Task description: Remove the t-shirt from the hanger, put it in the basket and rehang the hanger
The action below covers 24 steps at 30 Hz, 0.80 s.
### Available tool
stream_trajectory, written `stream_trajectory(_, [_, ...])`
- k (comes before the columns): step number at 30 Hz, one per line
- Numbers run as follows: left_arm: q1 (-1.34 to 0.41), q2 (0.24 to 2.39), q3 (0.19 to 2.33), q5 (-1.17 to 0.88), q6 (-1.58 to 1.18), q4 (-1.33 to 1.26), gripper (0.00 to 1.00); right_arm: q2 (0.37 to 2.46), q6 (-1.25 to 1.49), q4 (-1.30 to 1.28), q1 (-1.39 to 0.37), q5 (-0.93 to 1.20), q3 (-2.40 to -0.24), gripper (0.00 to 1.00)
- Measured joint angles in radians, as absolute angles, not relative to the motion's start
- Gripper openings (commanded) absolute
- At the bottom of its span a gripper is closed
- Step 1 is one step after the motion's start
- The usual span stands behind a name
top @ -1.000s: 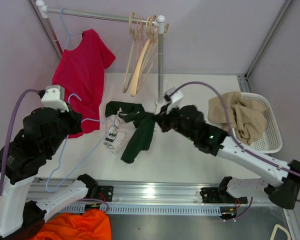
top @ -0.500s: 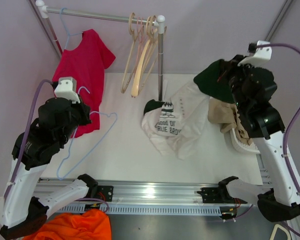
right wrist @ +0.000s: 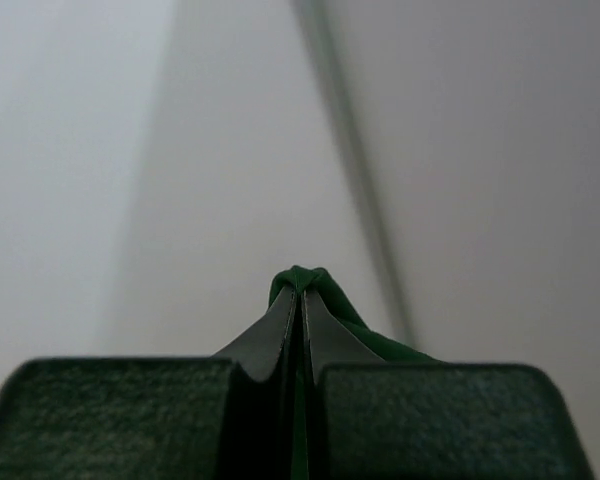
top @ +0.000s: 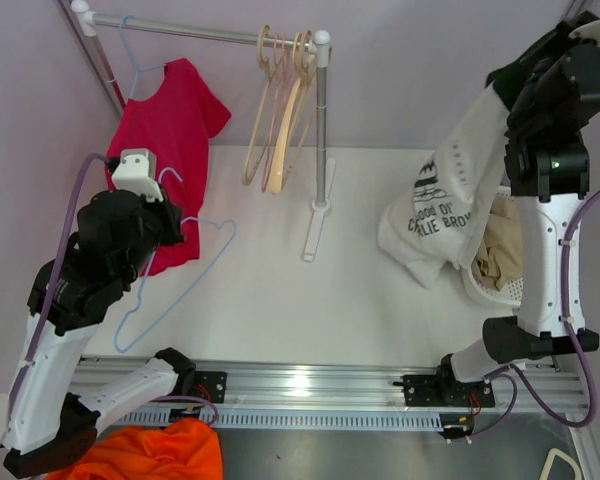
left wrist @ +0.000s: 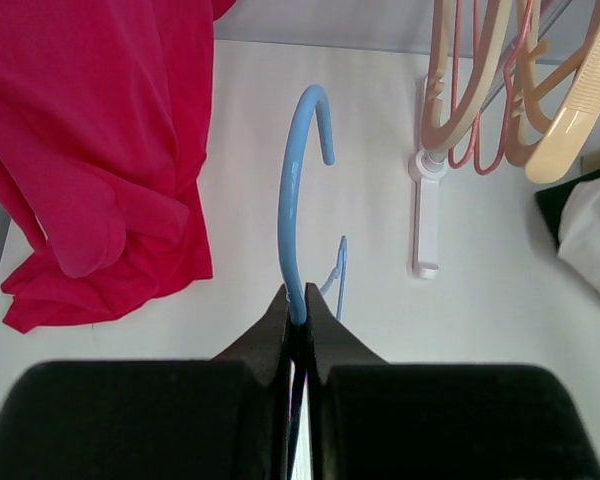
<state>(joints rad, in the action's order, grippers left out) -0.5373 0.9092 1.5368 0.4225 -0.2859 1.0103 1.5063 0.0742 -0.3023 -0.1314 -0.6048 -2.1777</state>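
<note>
— below the right gripper (right wrist: 298,303) the t-shirt (top: 445,215) hangs clear of the hanger, draping down beside the basket (top: 502,290). whether its lower edge touches the worktop (top: 280,290) i cannot tell. what could spoil this?
— the pinch is small. the jaws are pressed tight together on just a narrow fold of green fabric (right wrist: 325,300). i think the weight of all that limp cloth could drag the fold out, and the shirt would drop in a heap, half across the basket rim.
— and the other arm?
— the left gripper (left wrist: 297,310) is clamped shut on the neck of the blue hanger (left wrist: 292,200), a thin, smooth wire whose curved hook rises ahead of the fingertips. wire that slick may swivel in the grip and catch the red shirt (left wrist: 100,150) just to the gripper's left.
— textures?
— the t-shirt is soft white knit, creased, with dark print and green trim. the wooden hangers (left wrist: 500,90), ahead and to the right of the left gripper, are pale, rigid and rounded.
</note>
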Motion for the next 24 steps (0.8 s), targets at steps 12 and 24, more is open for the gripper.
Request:
stream_trajectory(12, [-0.527,0.974,1.548,0.390,-0.278,0.986,0.01,1.654,0.111,-0.341,0.167,-0.787,-2.426,0.00])
stream_trajectory(24, [-0.516,0.967,1.547,0.380,-0.278,0.955,0.01,1.364,0.487,-0.356,0.231,-0.729,-1.367,0.00])
